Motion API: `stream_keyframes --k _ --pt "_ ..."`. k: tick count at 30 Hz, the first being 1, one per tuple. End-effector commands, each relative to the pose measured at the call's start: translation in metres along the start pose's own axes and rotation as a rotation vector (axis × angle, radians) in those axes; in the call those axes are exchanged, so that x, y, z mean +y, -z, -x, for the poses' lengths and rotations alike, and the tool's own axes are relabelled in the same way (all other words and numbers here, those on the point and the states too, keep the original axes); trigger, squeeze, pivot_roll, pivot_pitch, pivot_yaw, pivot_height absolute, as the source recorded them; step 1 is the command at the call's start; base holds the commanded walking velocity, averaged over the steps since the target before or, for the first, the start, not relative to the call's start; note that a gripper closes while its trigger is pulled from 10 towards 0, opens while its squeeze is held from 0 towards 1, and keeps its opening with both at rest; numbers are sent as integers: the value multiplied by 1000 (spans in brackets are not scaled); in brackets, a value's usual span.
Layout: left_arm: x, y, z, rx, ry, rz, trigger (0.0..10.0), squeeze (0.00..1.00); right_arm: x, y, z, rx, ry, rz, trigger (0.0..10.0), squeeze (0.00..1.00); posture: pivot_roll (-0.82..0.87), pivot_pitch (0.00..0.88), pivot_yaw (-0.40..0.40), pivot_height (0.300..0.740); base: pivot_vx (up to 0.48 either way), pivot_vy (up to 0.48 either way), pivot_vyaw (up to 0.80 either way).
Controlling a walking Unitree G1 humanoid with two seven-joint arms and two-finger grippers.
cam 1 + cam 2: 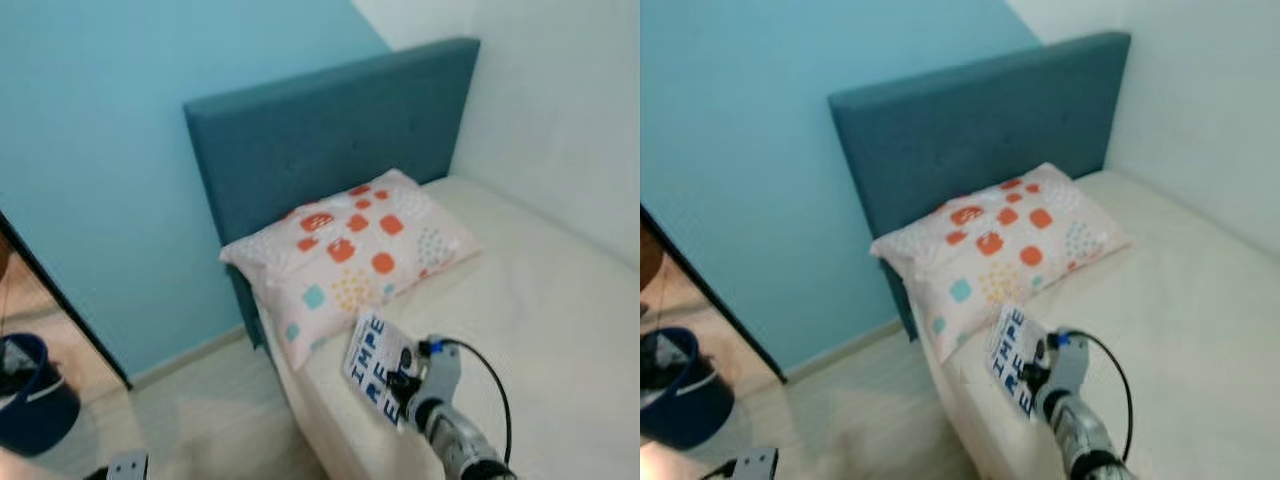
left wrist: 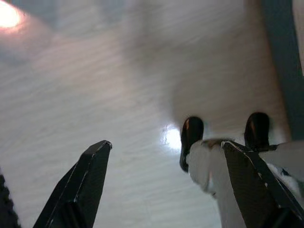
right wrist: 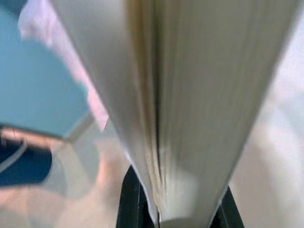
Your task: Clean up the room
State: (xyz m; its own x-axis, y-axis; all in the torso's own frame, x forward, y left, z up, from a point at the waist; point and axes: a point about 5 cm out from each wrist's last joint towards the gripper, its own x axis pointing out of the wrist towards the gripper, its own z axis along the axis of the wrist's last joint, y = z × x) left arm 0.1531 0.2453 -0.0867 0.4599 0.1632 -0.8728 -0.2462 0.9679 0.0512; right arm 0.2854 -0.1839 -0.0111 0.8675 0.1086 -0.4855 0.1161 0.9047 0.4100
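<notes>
My right gripper (image 1: 398,383) is shut on a white book (image 1: 372,362) with large blue letters on its cover. It holds the book upright above the near edge of the bed (image 1: 560,330), just in front of the pillow (image 1: 350,255). Along the right wrist the book's page edges (image 3: 190,104) rise between the two black fingers (image 3: 128,199). My left gripper (image 2: 166,166) hangs open over the pale wooden floor (image 2: 95,95), holding nothing.
A teal headboard (image 1: 330,130) backs the bed against a light blue wall. A dark blue bucket (image 1: 30,395) stands on the floor at the left, beside a dark frame edge (image 1: 60,300). The robot's own black feet (image 2: 192,133) stand on the floor.
</notes>
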Motion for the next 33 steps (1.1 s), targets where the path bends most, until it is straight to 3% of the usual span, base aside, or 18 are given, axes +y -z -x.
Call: stream_keyframes --k 1,11,17,23,28,33 --pt "8 7 1 24 -23 -17 10000 0 10 4 -3 19 -25 -88 10000 0 -130 70 31 740 0 0 0" --pt "11 7 2 23 -38 -30 10000 0 20 1 -7 12 -66 -268 10000 0 -113 82 39 695 0 0 0" --pt "12 8 2 22 -41 -32 10000 0 23 3 -8 19 -75 -284 10000 0 -107 88 42 670 0 0 0" --pt "13 8 2 17 -45 -45 10000 0 15 -2 -6 -18 -48 -372 10000 0 -96 99 50 645 0 0 0" --pt "16 7 3 19 -47 -144 10000 0 13 -8 -7 -42 -56 -401 10000 0 -92 116 63 625 0 0 0" --pt "19 9 3 22 -52 -159 10000 0 16 -12 -8 -58 -78 -411 10000 0 -82 130 71 605 0 0 0"
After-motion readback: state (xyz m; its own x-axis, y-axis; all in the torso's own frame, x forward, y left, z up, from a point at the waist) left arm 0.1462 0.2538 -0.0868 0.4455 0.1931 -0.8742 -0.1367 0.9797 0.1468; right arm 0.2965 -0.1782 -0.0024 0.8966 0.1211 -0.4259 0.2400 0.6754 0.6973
